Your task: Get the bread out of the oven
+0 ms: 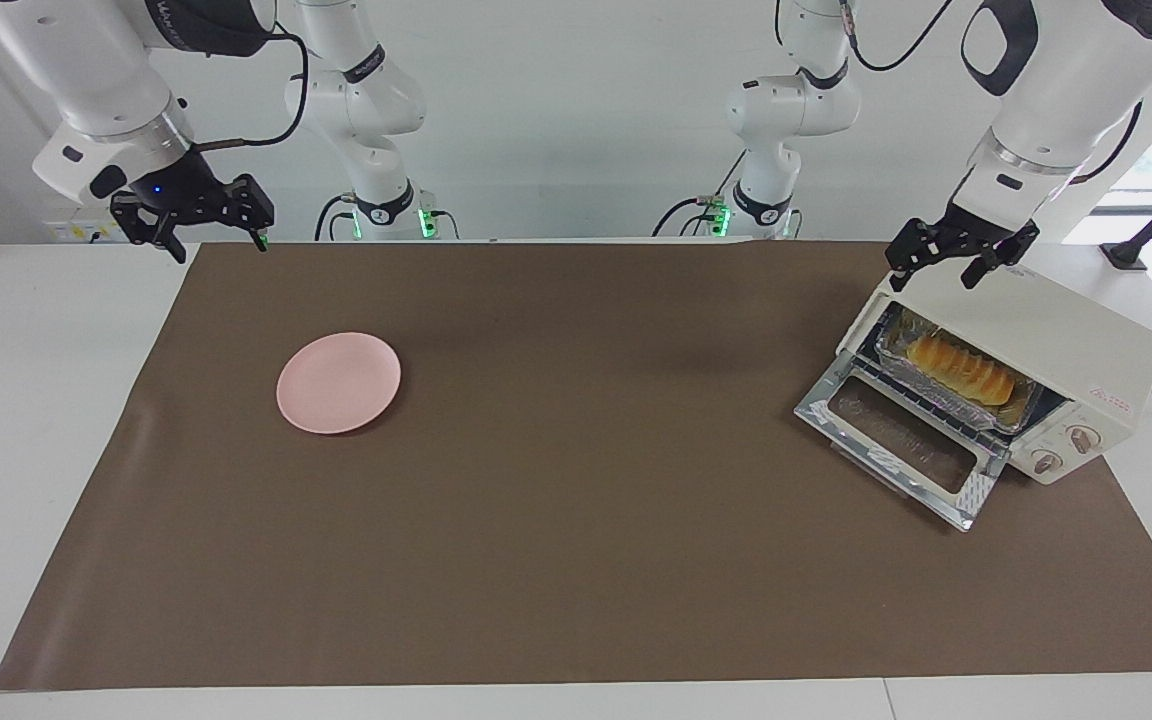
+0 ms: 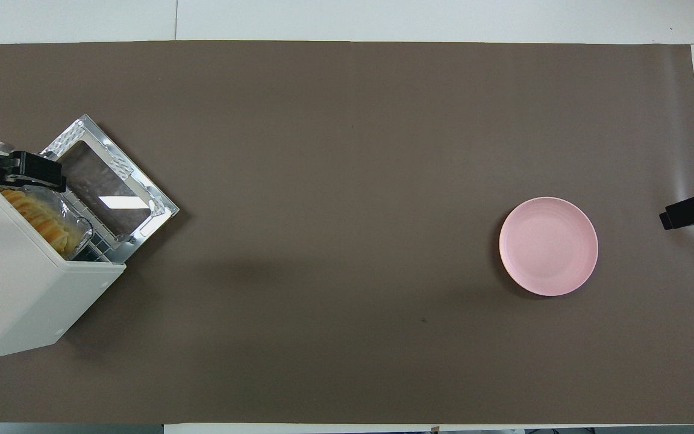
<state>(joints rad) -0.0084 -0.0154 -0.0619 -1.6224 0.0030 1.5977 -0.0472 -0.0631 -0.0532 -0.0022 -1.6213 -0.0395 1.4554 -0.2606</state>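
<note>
Overhead view: oven (image 2: 15,283) roof hides most bread (image 2: 43,220) (foil-trayed).

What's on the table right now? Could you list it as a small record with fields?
oven: at the left arm's end of the table, door dropped open
bread: in a foil tray on the oven's rack
plate: pink, bare, toward the right arm's end of the table
left gripper: open, holding nothing, over the oven's top
right gripper: open, holding nothing, waiting over the mat's edge
mat: brown, covers most of the table
bread out of oven: not yet
</note>
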